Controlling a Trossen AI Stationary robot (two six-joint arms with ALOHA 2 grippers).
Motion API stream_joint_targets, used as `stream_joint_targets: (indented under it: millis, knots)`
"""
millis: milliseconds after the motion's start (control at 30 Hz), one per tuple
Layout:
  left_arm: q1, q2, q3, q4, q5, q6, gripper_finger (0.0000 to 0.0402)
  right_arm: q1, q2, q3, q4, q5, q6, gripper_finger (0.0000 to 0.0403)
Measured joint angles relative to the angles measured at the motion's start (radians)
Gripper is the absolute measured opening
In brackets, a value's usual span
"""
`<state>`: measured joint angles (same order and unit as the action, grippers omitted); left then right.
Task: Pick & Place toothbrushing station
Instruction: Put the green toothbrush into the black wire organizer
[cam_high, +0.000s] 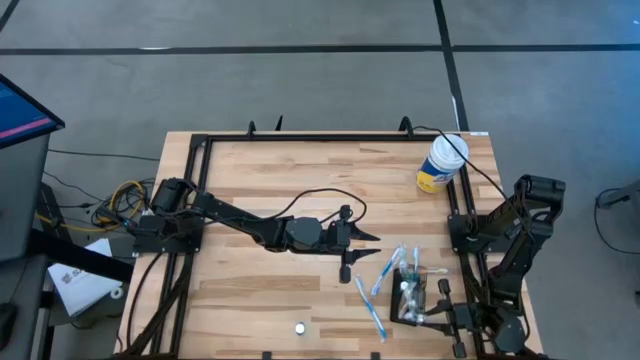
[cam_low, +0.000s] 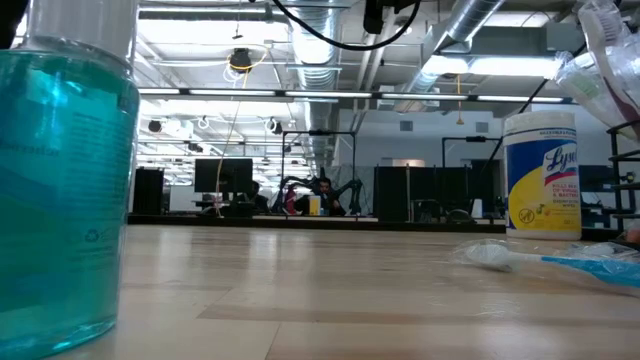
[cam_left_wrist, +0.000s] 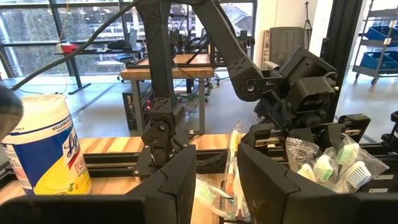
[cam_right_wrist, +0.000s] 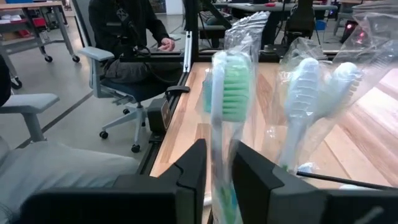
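The toothbrushing station (cam_high: 408, 297) stands near the desk's (cam_high: 300, 170) right front corner, wrapped toothbrushes upright in it. The right gripper (cam_high: 437, 300) sits just beside it, jaws parted a little around a green-bristled toothbrush (cam_right_wrist: 233, 93), though whether they pinch it is unclear. The left gripper (cam_high: 362, 250) hovers mid-desk, jaws apart and empty.
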<state>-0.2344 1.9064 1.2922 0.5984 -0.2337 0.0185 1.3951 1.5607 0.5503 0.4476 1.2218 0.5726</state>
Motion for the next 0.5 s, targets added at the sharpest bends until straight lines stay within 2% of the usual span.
stream_joint_targets:
  millis: [500]
  knots:
    - [0.0, 0.0, 0.0, 0.0, 0.0, 0.003, 0.0111, 0.0, -0.049, -0.002, -0.068, 0.009, -0.004, 0.0118]
